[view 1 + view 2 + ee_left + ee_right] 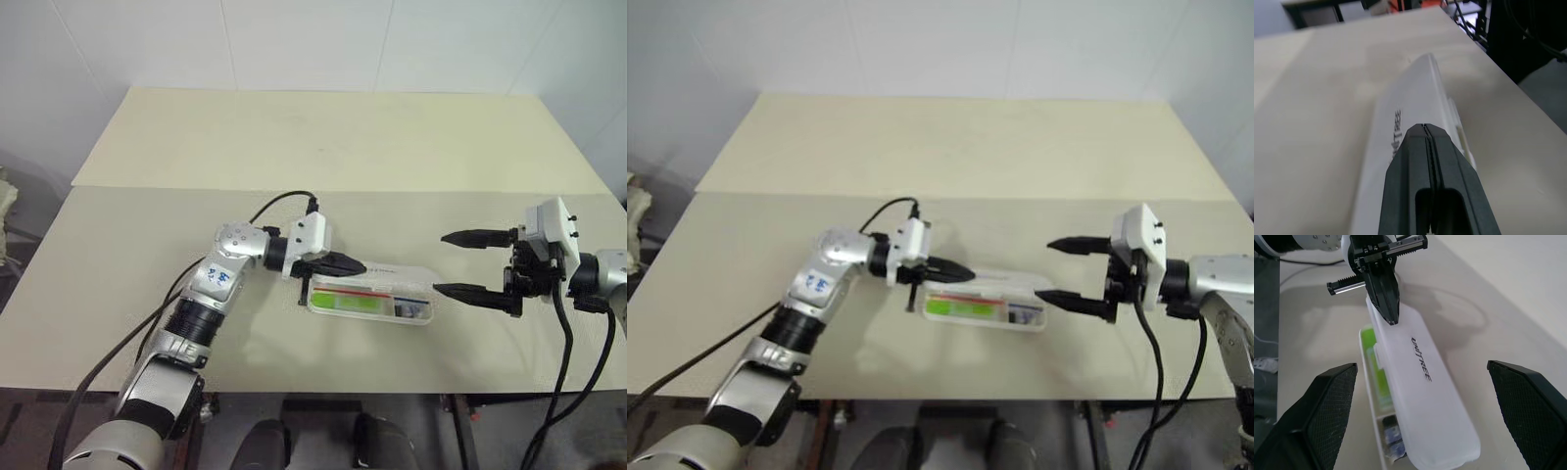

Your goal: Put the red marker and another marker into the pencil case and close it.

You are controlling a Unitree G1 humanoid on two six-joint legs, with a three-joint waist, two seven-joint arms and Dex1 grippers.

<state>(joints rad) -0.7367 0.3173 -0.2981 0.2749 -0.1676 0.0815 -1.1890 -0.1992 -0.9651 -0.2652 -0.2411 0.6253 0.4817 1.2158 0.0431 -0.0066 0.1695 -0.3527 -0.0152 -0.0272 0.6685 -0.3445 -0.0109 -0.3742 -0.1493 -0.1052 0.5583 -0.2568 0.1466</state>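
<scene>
Your L gripper (1391, 318), jaws pinched shut on nothing, tips seemingly touching the glossy white plastic pencil case's (1425, 396) half-raised lid. R gripper (460, 264) gapes wide, empty, case just off its tips; lime-green marker (351, 303) inside.

A big table (323, 147) fills the middle of the room. Its top is a pale cream colour, smooth and flat. A thin line runs across it from side to side, where two parts of the top meet. Behind the table stands a white wall (294, 39) made of large flat panels with thin seams between them. The light is soft and even. Under the near edge of the table the floor (29, 421) looks dark grey
</scene>
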